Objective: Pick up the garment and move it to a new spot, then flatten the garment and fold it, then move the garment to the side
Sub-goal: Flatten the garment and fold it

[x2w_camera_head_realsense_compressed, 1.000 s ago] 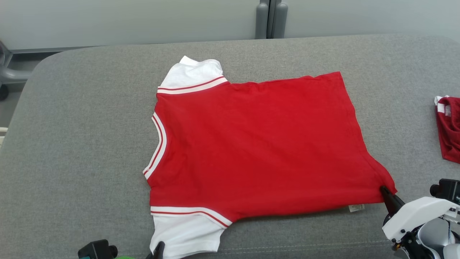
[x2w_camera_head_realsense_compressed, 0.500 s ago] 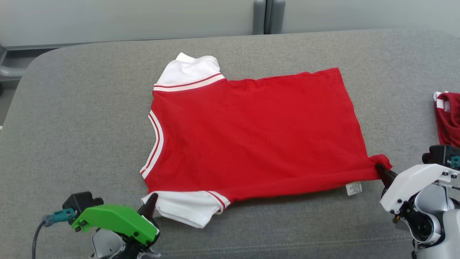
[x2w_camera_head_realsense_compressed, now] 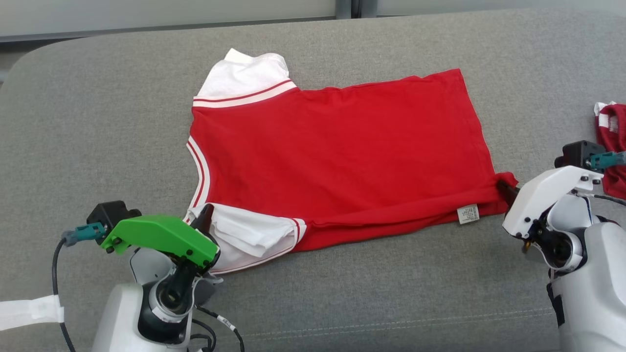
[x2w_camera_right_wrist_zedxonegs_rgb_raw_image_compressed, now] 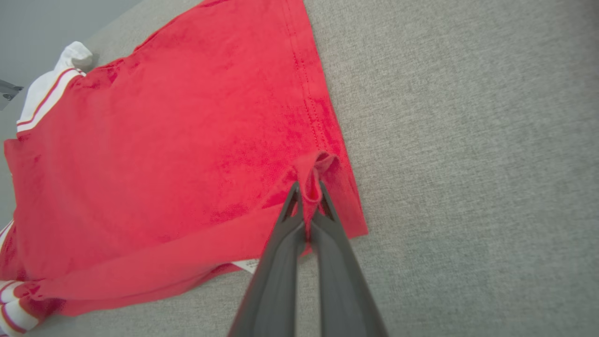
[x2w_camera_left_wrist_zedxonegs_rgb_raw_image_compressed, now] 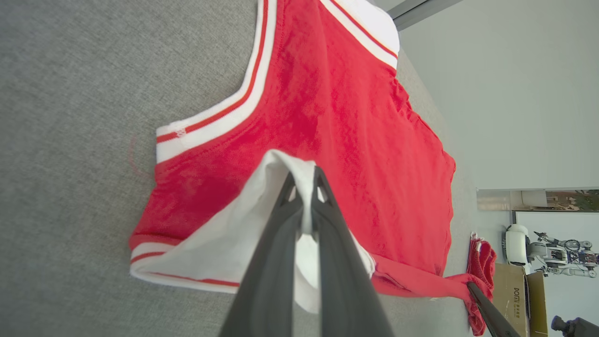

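A red garment (x2w_camera_head_realsense_compressed: 337,151) with white, red-striped sleeves lies spread on the grey cushion (x2w_camera_head_realsense_compressed: 98,122), neck to the left. My left gripper (x2w_camera_head_realsense_compressed: 207,214) is shut on the near white sleeve (x2w_camera_left_wrist_zedxonegs_rgb_raw_image_compressed: 224,243), which is lifted and folded up over the red body (x2w_camera_left_wrist_zedxonegs_rgb_raw_image_compressed: 355,121). At the right, my right gripper (x2w_camera_head_realsense_compressed: 503,188) is shut on the near hem corner (x2w_camera_right_wrist_zedxonegs_rgb_raw_image_compressed: 313,175), raised off the cushion. The near edge between the two grips is rolled inward, and a white label (x2w_camera_head_realsense_compressed: 468,213) hangs from it.
A second red and white cloth (x2w_camera_head_realsense_compressed: 612,142) lies at the cushion's right edge, just behind my right wrist. A pale wall (x2w_camera_head_realsense_compressed: 146,10) runs along the back. The cushion's front seam (x2w_camera_head_realsense_compressed: 391,325) runs near the bottom.
Both grippers have carried the near edge of the garment away from me, lifting the sleeve and hem corner inward over the body. The head camera has tilted down.
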Controlling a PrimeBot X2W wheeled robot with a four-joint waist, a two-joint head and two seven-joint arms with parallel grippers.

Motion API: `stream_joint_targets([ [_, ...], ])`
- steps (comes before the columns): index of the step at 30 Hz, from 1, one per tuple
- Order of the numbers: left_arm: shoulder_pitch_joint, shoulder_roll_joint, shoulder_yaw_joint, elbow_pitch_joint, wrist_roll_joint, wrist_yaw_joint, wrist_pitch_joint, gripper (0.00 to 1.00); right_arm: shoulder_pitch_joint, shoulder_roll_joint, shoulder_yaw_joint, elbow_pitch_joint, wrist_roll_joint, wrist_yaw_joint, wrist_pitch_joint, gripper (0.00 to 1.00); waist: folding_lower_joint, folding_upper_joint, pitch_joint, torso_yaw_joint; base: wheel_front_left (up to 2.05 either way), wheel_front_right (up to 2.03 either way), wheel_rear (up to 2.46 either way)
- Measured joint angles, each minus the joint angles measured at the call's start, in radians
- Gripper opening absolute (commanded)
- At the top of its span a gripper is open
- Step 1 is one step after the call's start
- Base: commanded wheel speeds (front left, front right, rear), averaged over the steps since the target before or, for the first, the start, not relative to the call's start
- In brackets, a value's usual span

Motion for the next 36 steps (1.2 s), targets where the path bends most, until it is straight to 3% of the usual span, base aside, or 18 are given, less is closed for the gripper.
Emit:
stream_joint_targets([
  [10,-0.088,-0.001,0.009,0.087,0.000,-0.012,-0.027,0.00,-0.131,-0.018,0.031,0.152,-0.030,0.000,-0.021,0.00,0.0001,0.0000,0.046,-0.015,0.00,0.00,0.00],
  [11,-0.095,-0.001,0.009,0.094,0.000,-0.012,-0.030,0.00,-0.142,-0.018,0.035,0.165,-0.031,0.000,-0.026,0.05,0.0000,0.0000,0.049,-0.015,0.00,0.00,0.00],
  [13,-0.107,0.000,0.007,0.107,0.007,-0.016,-0.036,0.00,-0.160,-0.018,0.042,0.188,-0.030,0.000,-0.039,0.48,0.0001,0.0000,0.054,-0.015,0.00,0.00,0.00],
  [14,-0.113,0.000,0.004,0.113,0.010,-0.016,-0.039,0.23,-0.170,-0.017,0.044,0.198,-0.030,0.000,-0.050,0.89,0.0000,0.0000,0.056,-0.015,0.00,0.00,0.00],
  [15,-0.119,0.000,0.004,0.119,0.012,-0.016,-0.040,0.83,-0.179,-0.017,0.051,0.205,-0.027,0.000,-0.060,1.00,0.0001,0.0000,0.058,-0.015,0.00,0.00,0.00],
  [16,-0.124,0.001,0.005,0.123,0.016,-0.017,-0.049,1.00,-0.189,-0.015,0.051,0.213,-0.024,0.000,-0.074,1.00,0.0000,0.0000,0.059,-0.015,0.00,0.00,0.00],
  [29,-0.141,0.019,0.020,0.116,0.035,-0.101,-0.152,1.00,-0.254,-0.036,0.039,0.264,0.055,0.000,-0.275,1.00,0.0000,0.0000,0.052,-0.017,0.00,0.00,0.00],
  [36,-0.008,0.057,-0.015,0.037,0.096,-0.154,-0.227,1.00,-0.160,-0.071,0.038,0.186,0.119,0.000,-0.368,1.00,0.0000,0.0000,0.027,-0.021,0.00,0.00,0.00],
])
